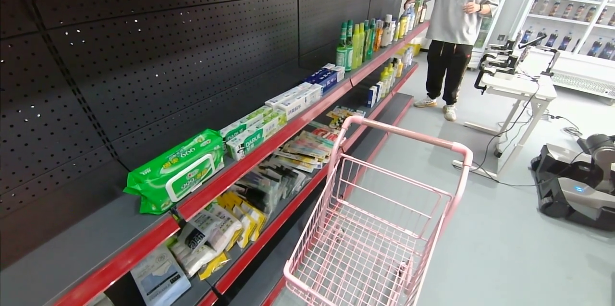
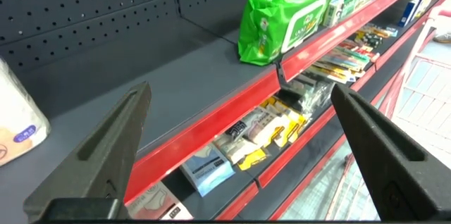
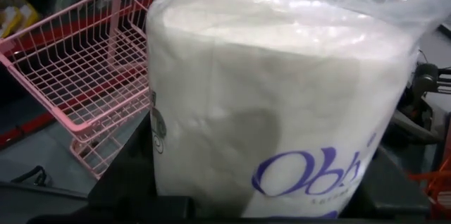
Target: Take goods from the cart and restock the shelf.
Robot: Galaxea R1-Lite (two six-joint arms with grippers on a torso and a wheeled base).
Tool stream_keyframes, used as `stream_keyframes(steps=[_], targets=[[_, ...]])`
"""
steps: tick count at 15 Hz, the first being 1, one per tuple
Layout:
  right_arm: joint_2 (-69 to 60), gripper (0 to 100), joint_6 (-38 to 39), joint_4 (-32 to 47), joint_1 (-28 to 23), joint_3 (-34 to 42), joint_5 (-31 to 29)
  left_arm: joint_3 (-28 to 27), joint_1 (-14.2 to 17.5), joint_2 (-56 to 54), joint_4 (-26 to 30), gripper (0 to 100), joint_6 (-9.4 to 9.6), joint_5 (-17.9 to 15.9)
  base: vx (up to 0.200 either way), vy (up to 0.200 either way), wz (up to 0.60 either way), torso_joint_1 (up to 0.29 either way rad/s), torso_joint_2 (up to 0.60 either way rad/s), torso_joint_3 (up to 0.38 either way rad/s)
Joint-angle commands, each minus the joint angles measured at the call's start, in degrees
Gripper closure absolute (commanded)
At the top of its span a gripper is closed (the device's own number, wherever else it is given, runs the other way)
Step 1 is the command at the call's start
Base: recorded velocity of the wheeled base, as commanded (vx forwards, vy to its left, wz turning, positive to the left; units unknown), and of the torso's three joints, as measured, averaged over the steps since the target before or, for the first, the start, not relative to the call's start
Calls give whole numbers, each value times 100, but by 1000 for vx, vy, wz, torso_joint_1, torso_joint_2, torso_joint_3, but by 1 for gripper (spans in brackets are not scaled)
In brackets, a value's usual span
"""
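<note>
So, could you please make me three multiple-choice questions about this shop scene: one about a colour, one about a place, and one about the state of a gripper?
1. What colour is the cart? A blue; B pink; C grey.
2. Where does the green pack lie? A in the cart; B on the shelf, beside the boxes; C under the cart.
3. How is the right gripper? A open and empty; B shut on the green pack; C shut on a white pack.

Answers: 1 B, its wire and handle are pink. 2 B, it rests on the grey board near the boxes. 3 C, the wrapped white pack is clamped in it.
</note>
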Motion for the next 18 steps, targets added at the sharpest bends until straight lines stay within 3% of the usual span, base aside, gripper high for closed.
stream_keyframes(steps=[1,7,18], targets=[[50,100,-3,1,69,-2,-1,0,3,5,-1,0,-7,2,0,0,0,95,-193,-105],[32,100,-82,36,227,7,-18,0,3,5,7,0,-7,2,0,0,0,37,-84,-41],[-3,100,-91,36,359,104,-124,0,3,5,-1,0,-7,2,0,0,600,5,1,1]])
